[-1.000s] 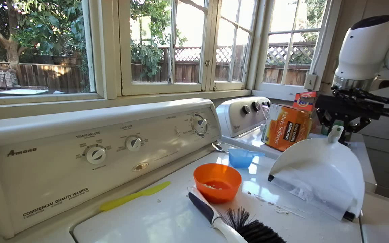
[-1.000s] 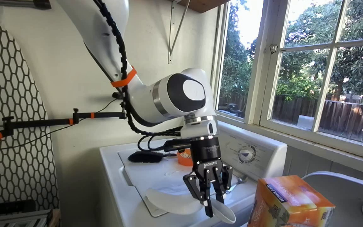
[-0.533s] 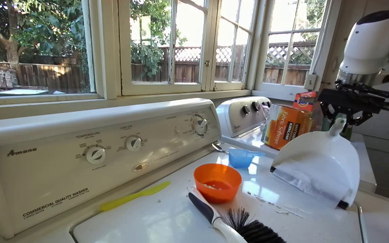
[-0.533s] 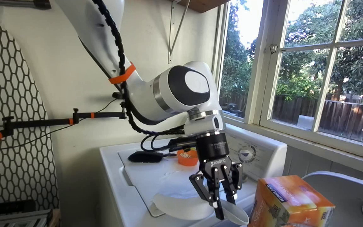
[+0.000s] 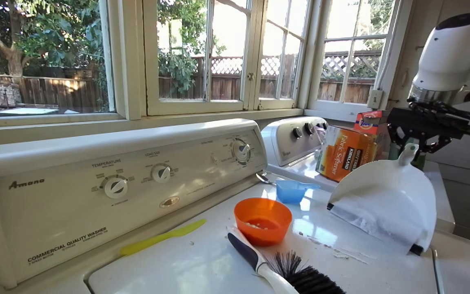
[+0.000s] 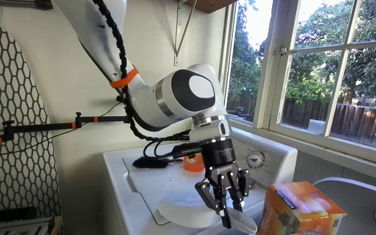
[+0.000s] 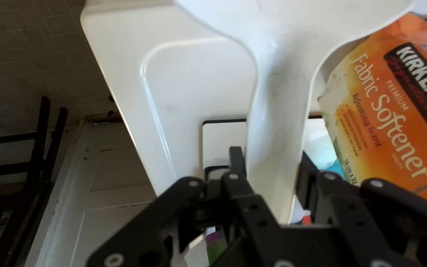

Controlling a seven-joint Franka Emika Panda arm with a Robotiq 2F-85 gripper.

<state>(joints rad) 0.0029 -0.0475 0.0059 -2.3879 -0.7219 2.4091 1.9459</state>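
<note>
My gripper [image 6: 233,213] is shut on the handle of a white dustpan [image 5: 390,183], which also shows in an exterior view [image 6: 188,215] and the wrist view [image 7: 276,111]. In the wrist view the two fingers [image 7: 271,167] stand on either side of the handle. The dustpan is tilted, its dark-cornered lip low near the right part of the white washer lid [image 5: 169,269]; whether the lip touches the lid I cannot tell. Whitish matter shows in the pan near the lip. The orange Kirkland fabric softener box [image 5: 345,155] stands beside the handle, also in the wrist view [image 7: 387,111].
On the washer lid are an orange bowl [image 5: 262,224] with pale flakes, a black-bristled brush [image 5: 314,279], a blue scoop [image 5: 290,192], a spoon [image 5: 263,178], a yellow-green knife [image 5: 163,237] and scattered crumbs [image 5: 341,256]. An orange Tide box [image 5: 367,122] stands behind the softener box.
My gripper has lifted the dustpan slightly and moved it toward the softener box, mostly in the first half second; it has barely shifted since. The handle stays gripped.
</note>
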